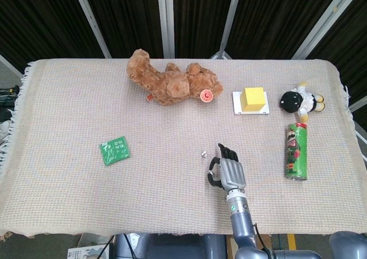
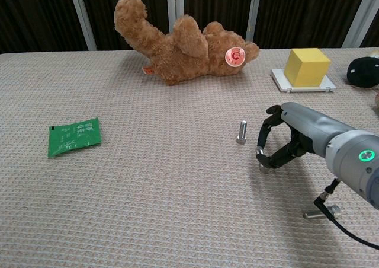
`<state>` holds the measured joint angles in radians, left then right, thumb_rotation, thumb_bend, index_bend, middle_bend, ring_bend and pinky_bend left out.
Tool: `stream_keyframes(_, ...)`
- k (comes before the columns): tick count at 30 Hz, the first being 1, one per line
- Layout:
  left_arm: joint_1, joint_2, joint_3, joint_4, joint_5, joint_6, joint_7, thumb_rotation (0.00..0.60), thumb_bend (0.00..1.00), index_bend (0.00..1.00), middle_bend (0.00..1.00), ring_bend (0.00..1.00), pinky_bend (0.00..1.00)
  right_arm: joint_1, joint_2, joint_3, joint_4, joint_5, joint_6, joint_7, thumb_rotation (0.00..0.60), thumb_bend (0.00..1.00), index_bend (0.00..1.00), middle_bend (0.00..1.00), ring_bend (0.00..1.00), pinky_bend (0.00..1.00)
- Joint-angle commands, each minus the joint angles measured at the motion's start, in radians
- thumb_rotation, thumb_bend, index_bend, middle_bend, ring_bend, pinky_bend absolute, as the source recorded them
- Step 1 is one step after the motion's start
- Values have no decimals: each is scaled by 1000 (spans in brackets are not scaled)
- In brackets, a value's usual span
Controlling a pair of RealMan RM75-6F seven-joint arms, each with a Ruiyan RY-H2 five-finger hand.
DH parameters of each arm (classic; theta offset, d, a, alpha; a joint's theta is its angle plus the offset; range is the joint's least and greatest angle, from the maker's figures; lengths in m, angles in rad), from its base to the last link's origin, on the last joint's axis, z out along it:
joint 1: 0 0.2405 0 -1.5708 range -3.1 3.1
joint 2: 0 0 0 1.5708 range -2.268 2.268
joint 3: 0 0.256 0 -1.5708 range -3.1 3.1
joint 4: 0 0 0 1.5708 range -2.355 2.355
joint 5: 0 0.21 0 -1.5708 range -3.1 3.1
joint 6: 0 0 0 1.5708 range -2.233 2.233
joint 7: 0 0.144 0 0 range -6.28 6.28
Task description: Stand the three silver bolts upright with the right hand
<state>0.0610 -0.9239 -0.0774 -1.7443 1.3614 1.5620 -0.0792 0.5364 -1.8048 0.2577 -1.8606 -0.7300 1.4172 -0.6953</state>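
One silver bolt [image 2: 241, 131] stands upright on the cloth; in the head view this bolt [image 1: 203, 153] is a small dot just left of my right hand [image 1: 229, 170]. My right hand [image 2: 284, 140] hovers low to the right of it, fingers curled, pinching a second silver bolt [image 2: 261, 161] at the fingertips, its lower end at the cloth. A third silver bolt [image 2: 320, 213] lies flat near the front edge, beneath my right forearm. The left hand is not in view.
A brown teddy bear [image 1: 172, 84] lies at the back. A yellow cube [image 1: 253, 97] on a white plate, a black-and-white plush toy [image 1: 301, 101] and a lying green can [image 1: 296, 150] are on the right. A green packet [image 1: 114, 150] is on the left.
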Motion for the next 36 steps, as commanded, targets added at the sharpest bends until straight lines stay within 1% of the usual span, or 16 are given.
stream_keyframes(1, 0, 0, 0, 0, -1, 1, 1, 600, 83, 92, 29, 7, 77, -1, 3, -3, -2, -1, 1, 0, 600, 393, 593, 0, 14, 71)
stream_keyframes(21, 1, -1, 0, -2, -2, 3, 8, 600, 83, 92, 29, 7, 77, -6, 34, -24, -22, 2, -11, 6, 600, 393, 529, 0, 14, 70)
stream_keyframes(32, 0, -1, 0, -2, -2, 1, 10, 600, 83, 91, 29, 7, 77, -5, 38, -27, -26, 3, -10, 9, 600, 392, 526, 0, 14, 71)
stream_keyframes(36, 1, -1, 0, -2, -2, 2, 9, 600, 83, 91, 29, 7, 77, -6, 40, -30, -31, -3, -6, 11, 600, 392, 496, 0, 14, 71)
